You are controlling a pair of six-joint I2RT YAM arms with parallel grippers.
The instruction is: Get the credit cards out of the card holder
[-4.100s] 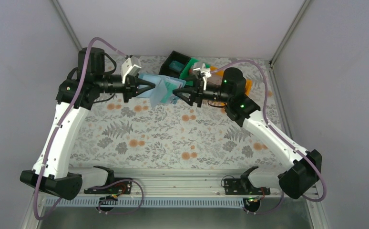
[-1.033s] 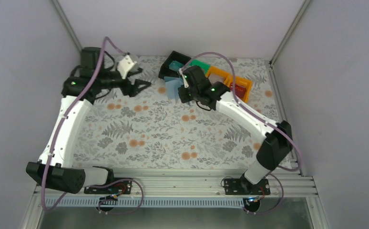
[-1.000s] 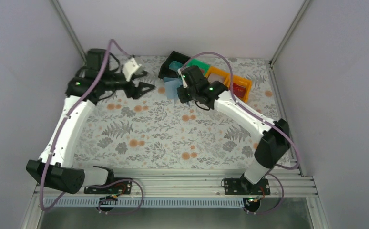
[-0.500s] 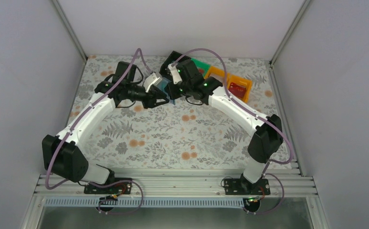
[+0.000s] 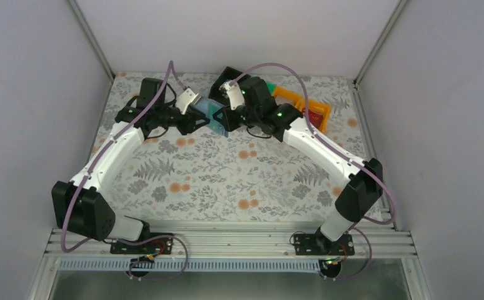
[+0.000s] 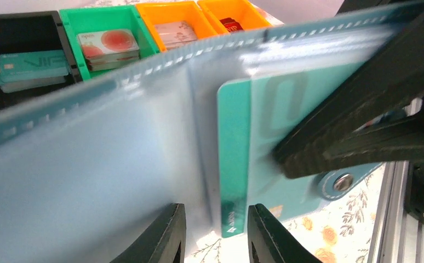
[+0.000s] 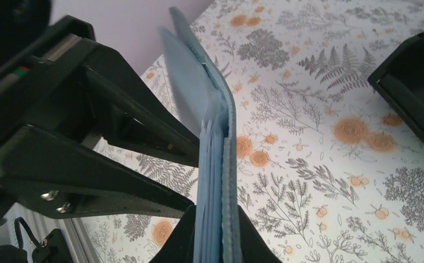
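The blue-teal card holder (image 5: pixel 215 117) hangs open above the back of the table, between the two grippers. My right gripper (image 7: pixel 215 241) is shut on its edge, also seen from the left wrist (image 6: pixel 363 104). In the left wrist view its pale blue inner pockets (image 6: pixel 116 164) fill the frame. A teal credit card (image 6: pixel 234 164) sticks partway out of one pocket. My left gripper (image 6: pixel 216 230) has its jaws a narrow gap apart. The card's lower corner lies in that gap, beside the right-hand finger (image 6: pixel 264 235). No pinch shows. From above, the left gripper (image 5: pixel 199 119) meets the holder from the left.
At the back stand a black bin (image 6: pixel 56 38) with teal cards (image 6: pixel 29 66), a green bin (image 6: pixel 106 13) with pale red-marked cards (image 6: pixel 108 46), and two orange bins (image 6: pixel 168 11) (image 6: pixel 237 8), one holding a red card (image 5: pixel 311 117). A floral cloth (image 5: pixel 227 181) covers the table between grey walls.
Over the last second the left arm swung in from the left to the card holder and its jaws narrowed around the teal card's corner. The right gripper kept its hold.
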